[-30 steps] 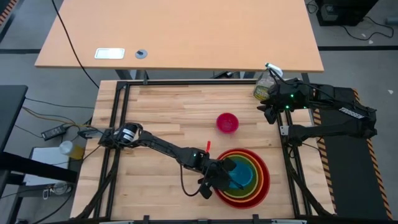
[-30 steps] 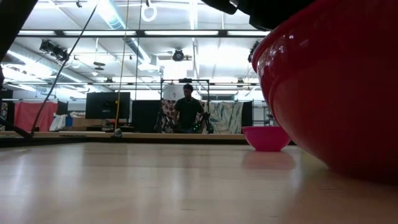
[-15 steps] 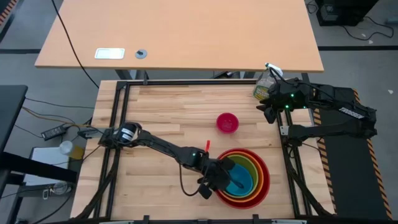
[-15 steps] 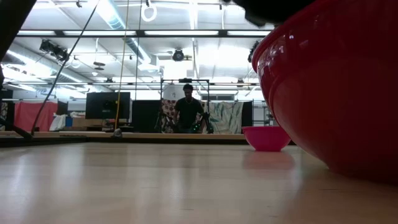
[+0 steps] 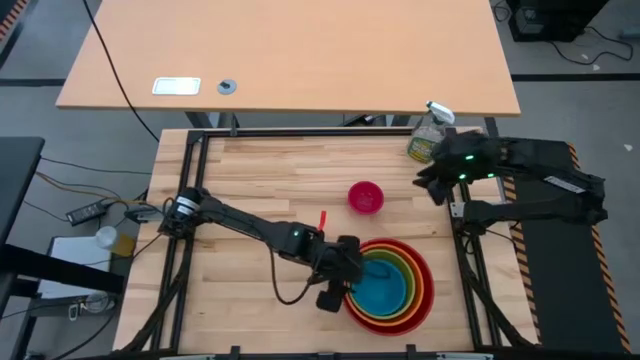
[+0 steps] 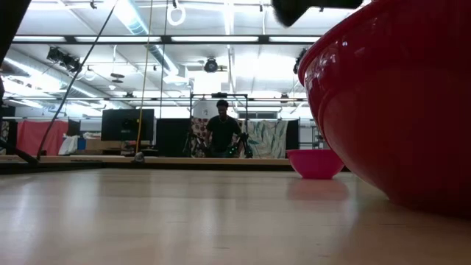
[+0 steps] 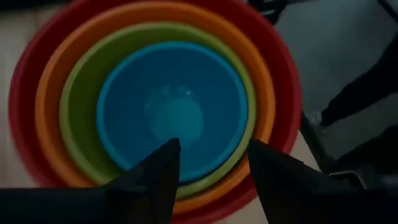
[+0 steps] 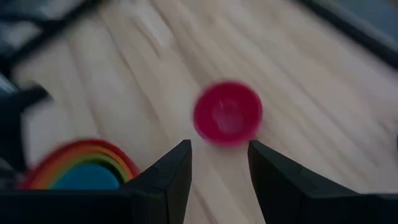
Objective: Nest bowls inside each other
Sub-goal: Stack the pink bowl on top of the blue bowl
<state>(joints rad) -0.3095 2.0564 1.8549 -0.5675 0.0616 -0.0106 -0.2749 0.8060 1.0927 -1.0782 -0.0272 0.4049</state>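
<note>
A nested stack stands near the table's near right: a red bowl (image 5: 424,290) outermost, then orange, then green, with a blue bowl (image 7: 173,109) resting innermost. A small pink bowl (image 5: 366,197) sits alone on the wood, farther back; it also shows in the right wrist view (image 8: 227,113) and the low view (image 6: 315,163). My left gripper (image 5: 356,268) hangs open above the stack's left rim, with nothing between its fingers (image 7: 214,171). My right gripper (image 5: 434,184) (image 8: 219,168) is moving, part open, over the table's right edge, pointing down toward the pink bowl.
A spray bottle (image 5: 425,133) stands at the table's far right corner, close to my right arm. The black frame rails (image 5: 196,200) run along the table's sides. Bare wood lies left of the stack and around the pink bowl. A person (image 6: 222,136) stands far off in the room.
My left gripper has come off the blue bowl's left rim, risen and drawn back toward the table's left, rolling as it went. The blue bowl stays seated inside the green one.
</note>
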